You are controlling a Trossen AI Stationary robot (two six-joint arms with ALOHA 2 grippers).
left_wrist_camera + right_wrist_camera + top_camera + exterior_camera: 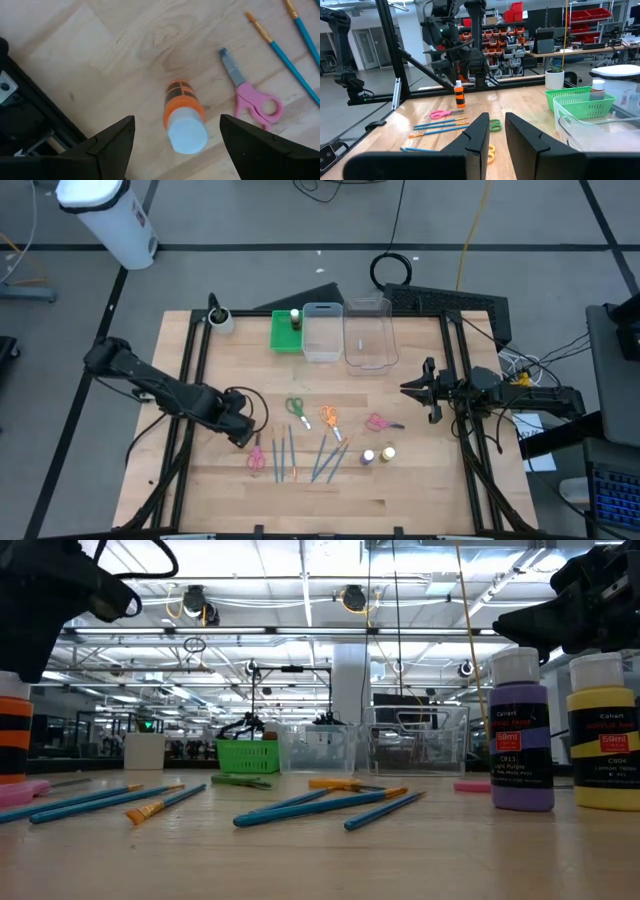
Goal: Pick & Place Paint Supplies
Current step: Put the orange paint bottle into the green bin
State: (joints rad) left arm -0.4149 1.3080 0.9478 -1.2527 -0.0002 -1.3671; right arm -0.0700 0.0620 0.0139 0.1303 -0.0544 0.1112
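Here the left gripper (177, 137) hangs directly above an orange paint bottle (184, 124), its two dark fingers (112, 145) spread wide to either side of the white cap and touching nothing. The bottle stands upright on the wooden table (420, 480), near its left edge, with pink-handled scissors (254, 97) lying just beside it and blue-handled brushes (282, 55) a little farther off. In the high view, further brushes (325, 458) lie toward the table's centre, with green scissors (296, 408), orange scissors (330, 418) and a second pink pair (378, 422) spread beyond them. A purple bottle (519, 730) and a yellow bottle (603, 730) stand upright side by side right of the brushes. At the far edge sit a green tray (286, 332) holding one bottle, and beside it two clear bins (355, 335). The right gripper (492, 132) waits near the table's right edge, its fingers drawn nearly together with nothing between them.
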